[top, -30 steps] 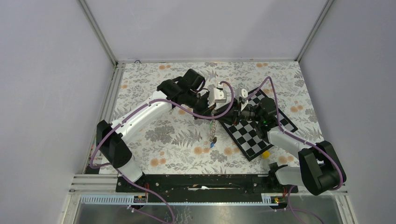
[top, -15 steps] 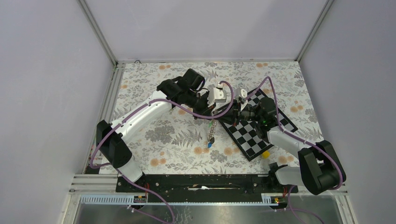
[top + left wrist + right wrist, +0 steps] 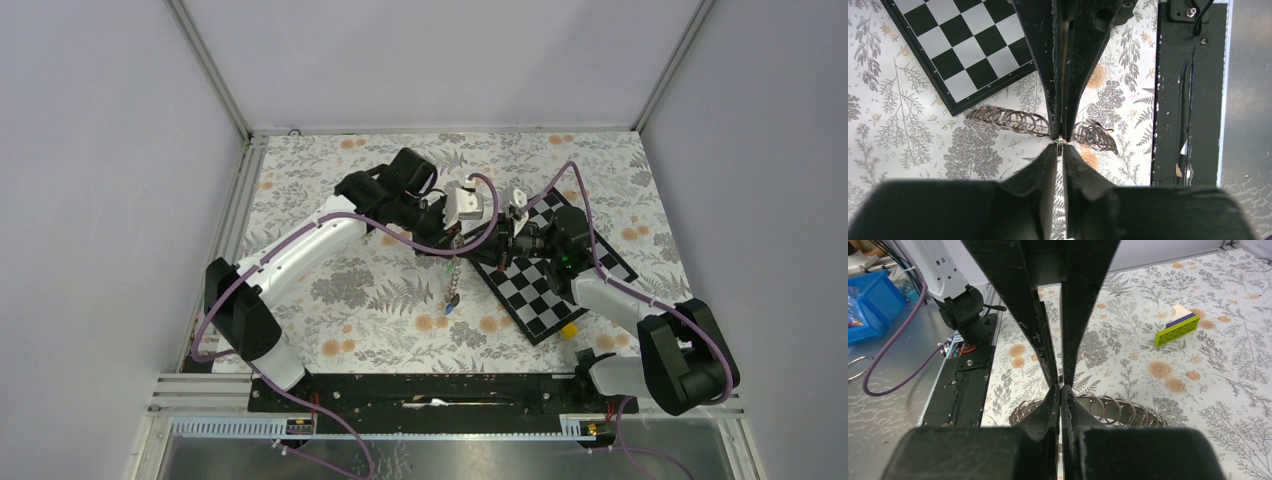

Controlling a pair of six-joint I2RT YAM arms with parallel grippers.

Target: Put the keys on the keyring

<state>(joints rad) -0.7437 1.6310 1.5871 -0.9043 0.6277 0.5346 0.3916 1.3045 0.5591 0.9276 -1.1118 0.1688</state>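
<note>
- The left gripper (image 3: 1060, 150) is reaching in over the middle of the desk (image 3: 350, 300), its tips facing those of the right gripper (image 3: 1061, 390) and all but touching them.
- The left fingers (image 3: 1047, 162) are standing drawn in to a slim gap, and one ring of the keyring (image 3: 1013, 120) is sitting edge-on in that gap at the very tips, but this gripper is opening and no longer clamping on the keyring.
- The right fingers (image 3: 1045, 412) are pressing tight together with no gap showing, and they are nipping the same ring at their tips.
- I cannot tell which of the two grips is bearing the weight.
- In the overhead view the keyring is hanging as a thin strand from the meeting point of the grippers towards the near edge, just left of the checkerboard (image 3: 540, 290).
- In both wrist views its linked rings are showing as a row stretched out behind the fingertips.
- The blue key (image 3: 452, 309) is dangling at the strand's lower end, over the flowered desk cloth.
- The checkerboard is lying flat and skewed under the right arm, with a small yellow block (image 3: 568, 330) sitting just off its near corner.
- A green brick (image 3: 1175, 331) is lying on the desk well apart from the grippers.
</note>
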